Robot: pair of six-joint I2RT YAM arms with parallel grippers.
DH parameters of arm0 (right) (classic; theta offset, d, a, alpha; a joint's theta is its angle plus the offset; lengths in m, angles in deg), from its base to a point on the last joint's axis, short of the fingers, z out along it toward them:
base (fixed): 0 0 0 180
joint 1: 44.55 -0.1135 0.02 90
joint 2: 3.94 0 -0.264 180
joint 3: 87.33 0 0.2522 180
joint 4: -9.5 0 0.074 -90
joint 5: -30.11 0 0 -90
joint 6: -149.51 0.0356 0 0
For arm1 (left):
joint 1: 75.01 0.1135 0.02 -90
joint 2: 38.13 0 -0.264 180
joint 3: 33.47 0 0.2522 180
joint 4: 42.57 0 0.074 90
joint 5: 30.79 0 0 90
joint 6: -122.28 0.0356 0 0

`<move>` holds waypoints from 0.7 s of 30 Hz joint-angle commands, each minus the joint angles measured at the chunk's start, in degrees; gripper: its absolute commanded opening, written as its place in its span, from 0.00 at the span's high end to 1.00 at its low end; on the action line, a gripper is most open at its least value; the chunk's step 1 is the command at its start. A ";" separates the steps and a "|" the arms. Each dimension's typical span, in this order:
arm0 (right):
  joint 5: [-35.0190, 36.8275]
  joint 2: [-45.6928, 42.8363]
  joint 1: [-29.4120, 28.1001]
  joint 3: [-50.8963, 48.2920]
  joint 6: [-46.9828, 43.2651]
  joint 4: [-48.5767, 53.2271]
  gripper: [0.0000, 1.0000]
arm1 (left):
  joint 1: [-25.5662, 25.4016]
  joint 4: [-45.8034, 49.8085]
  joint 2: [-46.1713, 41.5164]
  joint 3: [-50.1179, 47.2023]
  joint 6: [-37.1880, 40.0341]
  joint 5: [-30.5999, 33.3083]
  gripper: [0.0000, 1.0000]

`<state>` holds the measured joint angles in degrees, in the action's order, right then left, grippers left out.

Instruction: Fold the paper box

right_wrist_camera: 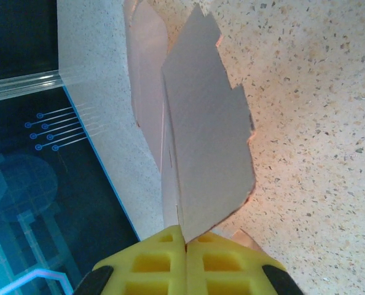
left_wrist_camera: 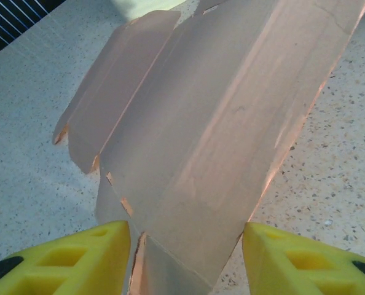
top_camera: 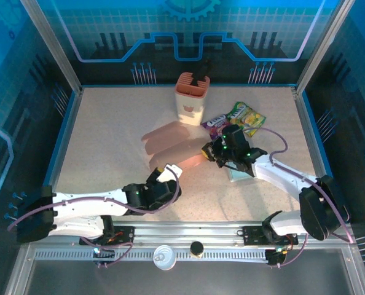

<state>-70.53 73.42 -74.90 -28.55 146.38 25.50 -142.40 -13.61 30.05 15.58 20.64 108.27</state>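
Note:
The paper box (top_camera: 170,144) is a flat pink cardboard blank lying mid-table with its creased panels spread out. My right gripper (top_camera: 208,150) holds its right end. In the right wrist view the yellow jaws (right_wrist_camera: 185,235) are pressed together on the lower edge of a flap (right_wrist_camera: 201,141) that stands up off the table. My left gripper (top_camera: 170,172) is at the blank's near end. In the left wrist view its yellow fingers (left_wrist_camera: 90,258) stand apart on either side of the pointed near corner of the blank (left_wrist_camera: 207,123), open around it.
A pink ribbed holder (top_camera: 192,98) stands at the back centre. Colourful snack packets (top_camera: 238,120) lie just behind the right arm, and a teal item (top_camera: 238,175) is under it. A white lid (top_camera: 164,257) and a black cap (top_camera: 196,249) rest on the front rail. Glass walls enclose the table.

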 commanded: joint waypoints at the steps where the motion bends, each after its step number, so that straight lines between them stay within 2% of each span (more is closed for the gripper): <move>1: -2.58 -1.55 1.20 0.78 -1.17 2.02 1.00 | 0.14 -1.97 2.67 2.65 3.46 1.99 0.52; 7: -4.38 -1.60 2.47 1.33 -1.70 2.58 1.00 | 0.09 -1.87 6.13 4.80 5.26 5.40 0.60; 11: -5.43 -1.48 3.91 1.48 -2.31 2.86 1.00 | -0.09 -1.43 5.25 5.20 6.31 3.55 0.49; 17: -8.00 -0.53 5.49 3.08 -3.32 3.62 1.00 | -0.18 -3.56 4.95 4.55 9.79 1.24 0.45; 21: -9.66 -0.31 6.93 4.07 -4.53 4.78 1.00 | -0.13 -2.28 6.56 5.96 10.35 2.35 0.43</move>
<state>-77.45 73.16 -69.42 -26.56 143.84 28.11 -142.36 -15.79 35.80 19.54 29.30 110.17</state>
